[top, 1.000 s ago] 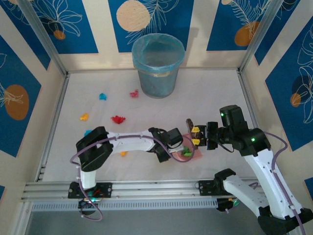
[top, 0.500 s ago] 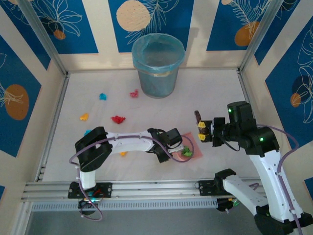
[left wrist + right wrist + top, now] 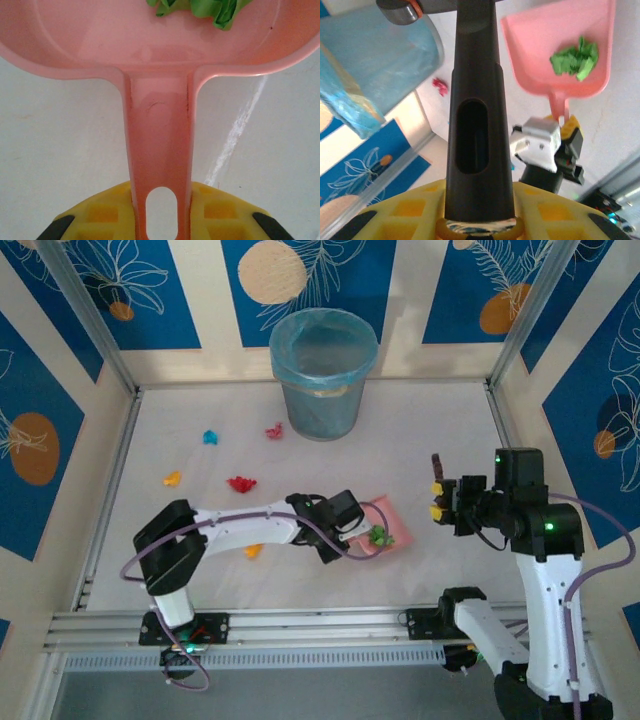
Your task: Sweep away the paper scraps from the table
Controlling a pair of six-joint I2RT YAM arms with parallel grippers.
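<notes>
My left gripper (image 3: 160,215) is shut on the handle of the pink dustpan (image 3: 159,150), which lies in the middle of the table (image 3: 430,430) in the top view, dustpan (image 3: 388,523). A green paper scrap (image 3: 379,536) sits in the pan, green scrap (image 3: 574,58). Loose paper scraps lie on the left half: blue (image 3: 210,437), red (image 3: 274,430), orange (image 3: 173,478), red (image 3: 240,483) and orange (image 3: 253,551). To the right of the pan and apart from it, my right gripper (image 3: 438,502) is shut on a dark brush handle (image 3: 477,125).
A blue-lined bin (image 3: 323,370) stands at the back centre of the table. Aluminium rails and patterned walls close in the left, right and far sides. My left arm (image 3: 240,525) stretches low across the near left of the table.
The right gripper has pulled the brush away to the right and back from the dustpan. The left gripper has shifted the dustpan slightly away from the near edge, the green scrap still in it.
</notes>
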